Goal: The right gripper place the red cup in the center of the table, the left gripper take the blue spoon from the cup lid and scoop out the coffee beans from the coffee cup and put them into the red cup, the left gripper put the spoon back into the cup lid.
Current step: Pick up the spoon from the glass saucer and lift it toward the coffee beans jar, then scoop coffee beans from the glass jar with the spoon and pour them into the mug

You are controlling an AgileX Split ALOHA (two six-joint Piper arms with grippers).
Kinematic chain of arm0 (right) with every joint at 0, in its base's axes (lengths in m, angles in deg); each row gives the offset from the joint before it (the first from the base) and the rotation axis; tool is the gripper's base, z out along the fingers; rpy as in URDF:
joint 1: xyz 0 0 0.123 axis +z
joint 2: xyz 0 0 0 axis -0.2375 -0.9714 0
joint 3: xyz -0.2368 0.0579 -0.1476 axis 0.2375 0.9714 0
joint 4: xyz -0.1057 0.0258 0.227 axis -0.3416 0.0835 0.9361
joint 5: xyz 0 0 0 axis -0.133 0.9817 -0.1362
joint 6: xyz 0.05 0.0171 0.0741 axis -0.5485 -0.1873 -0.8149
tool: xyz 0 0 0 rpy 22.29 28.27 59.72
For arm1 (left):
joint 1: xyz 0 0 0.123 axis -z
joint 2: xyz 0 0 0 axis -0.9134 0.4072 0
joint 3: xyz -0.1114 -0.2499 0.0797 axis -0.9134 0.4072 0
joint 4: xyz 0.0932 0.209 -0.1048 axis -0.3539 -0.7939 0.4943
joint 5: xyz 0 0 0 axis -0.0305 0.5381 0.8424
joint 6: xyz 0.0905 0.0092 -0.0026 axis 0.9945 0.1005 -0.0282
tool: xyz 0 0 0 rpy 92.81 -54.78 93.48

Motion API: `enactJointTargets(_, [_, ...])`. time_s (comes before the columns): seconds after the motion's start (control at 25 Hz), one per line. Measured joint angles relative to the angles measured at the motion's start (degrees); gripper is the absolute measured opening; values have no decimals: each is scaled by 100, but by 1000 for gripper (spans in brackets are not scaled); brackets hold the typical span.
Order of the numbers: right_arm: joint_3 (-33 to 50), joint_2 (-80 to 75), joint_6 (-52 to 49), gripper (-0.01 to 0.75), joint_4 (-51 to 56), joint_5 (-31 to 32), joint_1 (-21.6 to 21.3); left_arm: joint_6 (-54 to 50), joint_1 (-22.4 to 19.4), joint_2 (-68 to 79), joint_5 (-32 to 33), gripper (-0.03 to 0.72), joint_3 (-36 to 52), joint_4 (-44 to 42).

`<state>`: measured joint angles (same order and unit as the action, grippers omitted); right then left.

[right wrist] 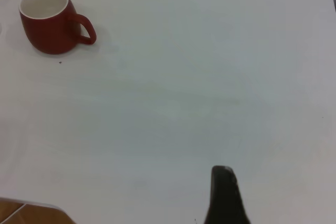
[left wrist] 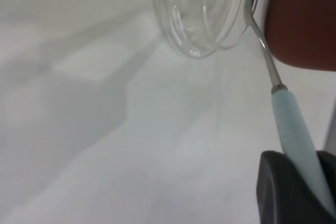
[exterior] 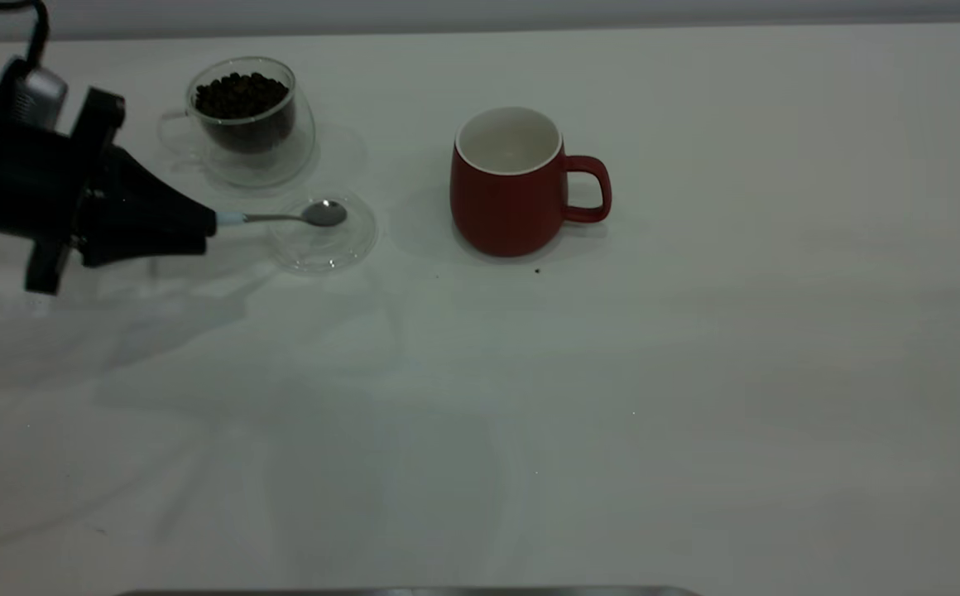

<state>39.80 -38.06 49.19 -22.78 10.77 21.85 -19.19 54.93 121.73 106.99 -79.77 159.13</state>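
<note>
White, plain and broad, the counter (exterior: 695,372) fills nearly every view, with a pale wall band along its far edge and a scrap of wood-toned floor at one corner in the right wrist view. Vessels number two: one red cup (exterior: 506,192) standing upright near the middle, handle toward the right arm's side, and one coffee cup (exterior: 242,120) of clear glass toward the left, filled with coffee beans (exterior: 240,95). One cup lid (exterior: 323,232) lies just in front of the glass cup. One blue spoon (exterior: 281,218) has its bowl over the lid; the left end effector (exterior: 207,222) is clamped on its pale handle. One dark speck (exterior: 537,270) sits by the red cup. Only one dark finger (right wrist: 224,198) of the right end effector shows, so its state cannot be told.
</note>
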Motion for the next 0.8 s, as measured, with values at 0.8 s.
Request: enactJointTargets(0.8, [0,0,0,550,0,0,0,-198,-190,-2223,-690,124,10,-530])
